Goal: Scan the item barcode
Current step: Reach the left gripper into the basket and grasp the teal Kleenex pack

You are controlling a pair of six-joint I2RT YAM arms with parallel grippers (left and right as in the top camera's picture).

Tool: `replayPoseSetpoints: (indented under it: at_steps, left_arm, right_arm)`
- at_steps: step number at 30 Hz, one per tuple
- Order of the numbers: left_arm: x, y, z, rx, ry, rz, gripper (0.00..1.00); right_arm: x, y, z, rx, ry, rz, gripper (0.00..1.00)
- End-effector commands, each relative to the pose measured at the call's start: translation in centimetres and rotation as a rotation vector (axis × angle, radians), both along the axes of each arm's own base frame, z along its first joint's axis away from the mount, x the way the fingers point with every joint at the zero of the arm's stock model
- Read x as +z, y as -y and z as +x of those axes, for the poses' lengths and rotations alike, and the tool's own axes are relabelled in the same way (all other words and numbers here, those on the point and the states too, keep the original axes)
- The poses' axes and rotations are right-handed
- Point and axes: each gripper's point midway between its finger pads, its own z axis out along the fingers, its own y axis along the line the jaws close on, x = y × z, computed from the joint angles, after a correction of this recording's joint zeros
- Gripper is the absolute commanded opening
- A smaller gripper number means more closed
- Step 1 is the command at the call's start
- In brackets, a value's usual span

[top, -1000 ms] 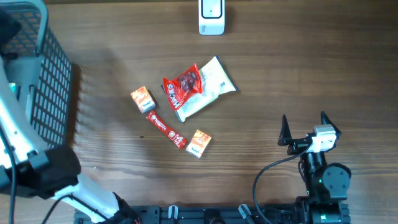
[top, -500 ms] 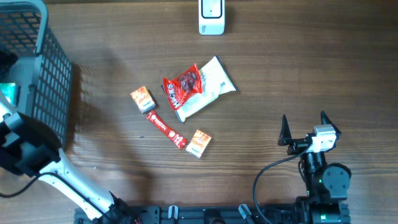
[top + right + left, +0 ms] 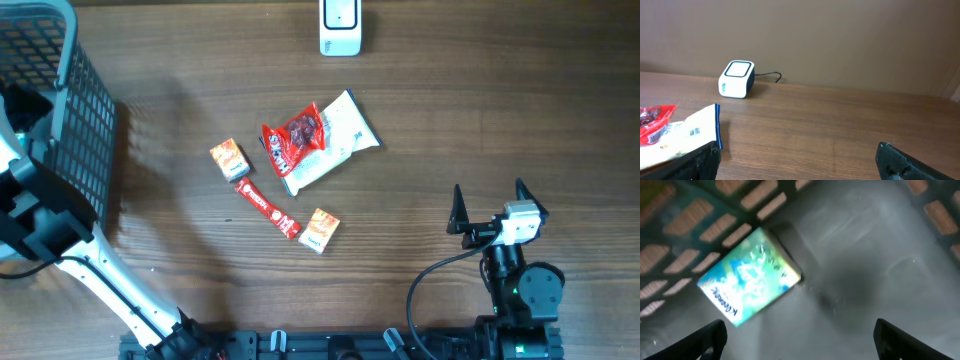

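Since both arms are mounted at the near edge of the desk (image 3: pixel 420 110), start there. The right hand (image 3: pixel 489 206) is parked at the near right, fingers spread wide w/ nothing btwn them, well apart from every item. The left hand (image 3: pixel 802 345) is down inside the basket (image 3: pixel 85 130) at the left edge. It is also released, tips wide and empty, and hovers over a tissue pack (image 3: pixel 750 275) lying flat on the basket floor, close to the lattice wall. Can't tell whether that pack or something on the desk is the one to scan.

Handling, as a guess: the tissue pack is light and soft w/ slick film wrap. It squashes rather than breaks, so pinch across the short sides, firm but not crushing. No barcode shows on the upper face, so it's prob. underneath.

Mid desk is a loose cluster: orange box (image 3: pixel 320 230), red stick pack (image 3: pixel 267 209), second orange box (image 3: pixel 229 158), then a red pouch (image 3: pixel 296 137) lying on a white bag (image 3: pixel 340 140). The boxes look stiff and easy to grip. The pouch & bag look crinkly and floppy.

At the far edge is the scanner (image 3: pixel 340 28), w/ open desk all round it, esp. the right half. The tight spot is the basket: its walls are high, so lift straight up before swinging across.
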Motion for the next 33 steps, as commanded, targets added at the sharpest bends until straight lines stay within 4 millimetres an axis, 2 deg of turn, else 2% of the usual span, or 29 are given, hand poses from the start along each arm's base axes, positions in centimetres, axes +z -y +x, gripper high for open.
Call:
replayPoseSetpoints:
  at_steps: [1,10,13,19,22,27,33]
  left_arm:
    - [-1.1,-0.6,0.4,-0.019,0.006,0.006,0.91]
    - [-2.9,-0.9,0.0,-0.057,-0.024,0.014,0.89]
    - [-2.8,-1.6,-0.6,-0.040,-0.051,0.045,0.84]
    - [-2.2,-2.7,-2.0,-0.007,-0.136,0.139,0.84]
    - [-2.2,-2.5,-1.8,-0.021,-0.140,0.141,0.84]
    - [-2.7,-1.5,-1.3,-0.144,-0.195,0.141,0.83]
    - [-4.1,-1.2,-1.8,-0.145,-0.222,0.133,0.82]
  right_arm:
    - [0.1,0.3,0.0,-0.017,0.003,0.015,0.99]
    - [0.1,0.3,0.0,-0.017,0.003,0.016,1.00]
    - [0.1,0.3,0.0,-0.017,0.003,0.016,1.00]
    - [0.1,0.3,0.0,-0.017,0.003,0.016,1.00]
    - [0.1,0.3,0.0,-0.017,0.003,0.016,1.00]
    - [0.1,0.3,0.0,-0.017,0.003,0.015,1.00]
    - [0.1,0.3,0.0,-0.017,0.003,0.016,1.00]
